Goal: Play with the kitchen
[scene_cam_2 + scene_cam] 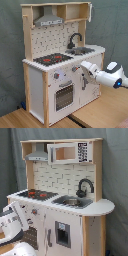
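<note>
Wooden kitchen, claw alongside

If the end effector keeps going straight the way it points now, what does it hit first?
Most likely the white front panel of the white and pale wood toy kitchen, beside the oven door; the end effector already looks close, though depth is unclear.

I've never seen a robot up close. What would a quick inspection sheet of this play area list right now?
Surface: wooden floor or tabletop under the kitchen, bare where visible.
Job's things: toy kitchen upright; hob, faucet over sink, oven door, grey hood.
Clutter: nothing seen.
Grippers: gripper at the kitchen's front panel beside the oven; whether the jaws are open cannot be told.
Cables: nothing seen.
Surroundings: grey curtain behind.
</note>
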Robot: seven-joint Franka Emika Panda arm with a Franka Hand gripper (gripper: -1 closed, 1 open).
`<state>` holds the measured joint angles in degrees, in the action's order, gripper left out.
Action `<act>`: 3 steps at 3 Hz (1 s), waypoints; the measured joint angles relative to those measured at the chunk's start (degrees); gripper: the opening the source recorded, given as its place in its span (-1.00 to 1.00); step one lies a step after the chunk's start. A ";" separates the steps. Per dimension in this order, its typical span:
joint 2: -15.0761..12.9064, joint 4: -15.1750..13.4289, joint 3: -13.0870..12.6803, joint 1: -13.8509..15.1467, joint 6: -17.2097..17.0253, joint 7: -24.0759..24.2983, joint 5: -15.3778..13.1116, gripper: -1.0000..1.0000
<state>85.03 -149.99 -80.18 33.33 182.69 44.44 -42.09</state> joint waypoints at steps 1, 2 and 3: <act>-0.06 0.45 0.07 -0.70 -5.07 -2.71 -0.01 1.00; -0.25 0.39 0.17 -3.46 -9.57 -5.14 -0.01 1.00; -0.64 0.75 1.00 -4.77 -11.23 -10.54 -0.01 1.00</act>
<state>84.39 -149.24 -79.18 28.56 171.46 33.90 -42.10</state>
